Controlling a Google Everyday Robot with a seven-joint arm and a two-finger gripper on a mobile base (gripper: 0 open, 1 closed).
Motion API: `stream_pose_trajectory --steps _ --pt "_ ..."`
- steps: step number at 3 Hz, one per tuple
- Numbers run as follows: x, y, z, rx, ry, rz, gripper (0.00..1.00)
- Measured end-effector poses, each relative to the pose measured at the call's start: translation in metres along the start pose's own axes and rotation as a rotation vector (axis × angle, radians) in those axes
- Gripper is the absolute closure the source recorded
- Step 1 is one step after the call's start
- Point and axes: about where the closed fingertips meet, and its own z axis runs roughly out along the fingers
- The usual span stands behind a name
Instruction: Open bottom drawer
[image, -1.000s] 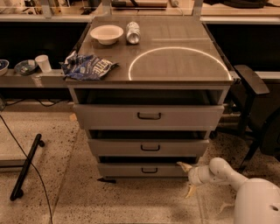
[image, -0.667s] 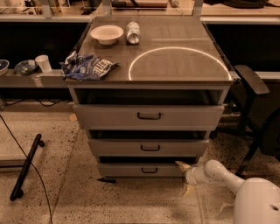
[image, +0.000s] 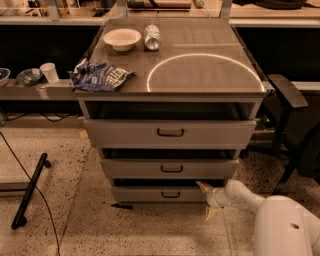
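Nudged leftward, the gripper (image: 206, 200), jaws spread, flanks the right end of the sideways-long, camera-facing bottom drawer (image: 145, 194).

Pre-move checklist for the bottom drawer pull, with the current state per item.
1. Target found: ok. The bottom drawer is the lowest of three fronts.
2. Gripper lined up on the handle: not ok. It sits at the right end of the drawer front, and the handle is free to its left.
3. Fingers open: ok. They are spread, one above the other.
4. Contact with the drawer front: cannot tell.
5. How far the drawer is out: cannot tell. There is a dark gap above the front, but the depth is unclear.
6. Black pole out of the drawer's path: ok. It lies on the floor well off to the left.
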Motion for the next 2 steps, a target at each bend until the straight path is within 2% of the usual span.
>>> stream_pose_trajectory --steps 1,2 --pt "0.0045 -0.0029 0.0066 -0.016 0.017 0.021 0.00" --pt "0.0093 -0.0025 0.0084 -0.019 0.029 0.043 0.16"
